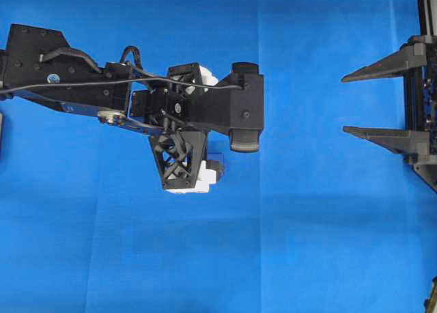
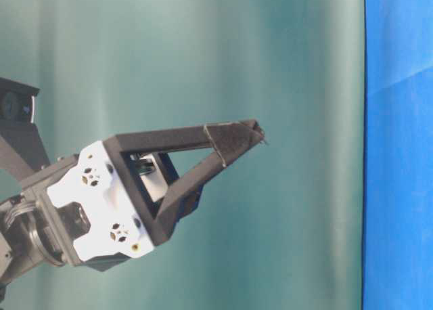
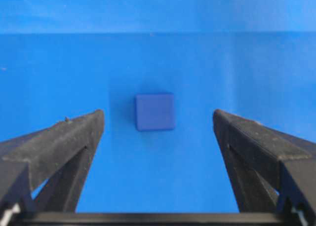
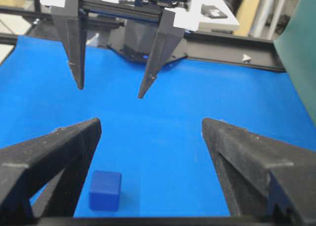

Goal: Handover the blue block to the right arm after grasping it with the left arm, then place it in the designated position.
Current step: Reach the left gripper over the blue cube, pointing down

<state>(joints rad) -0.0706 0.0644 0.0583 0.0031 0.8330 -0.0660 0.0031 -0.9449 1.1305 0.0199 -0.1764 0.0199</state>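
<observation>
The blue block (image 3: 154,112) lies flat on the blue cloth, seen straight down between the two fingers of my left gripper (image 3: 158,113). That gripper is open and hangs above the block without touching it. In the right wrist view the block (image 4: 105,190) sits low left, near my right gripper's left finger (image 4: 59,157), and the left gripper (image 4: 109,93) points down farther back. My right gripper (image 4: 150,121) is open and holds nothing. Overhead, the left arm (image 1: 205,104) hides part of the block, and the right gripper (image 1: 344,103) points left from the right edge.
The blue cloth (image 1: 307,224) covers the whole table. A black frame rail (image 4: 222,56) runs along the far side behind the left arm. A green backdrop (image 4: 296,43) stands at the right of that view.
</observation>
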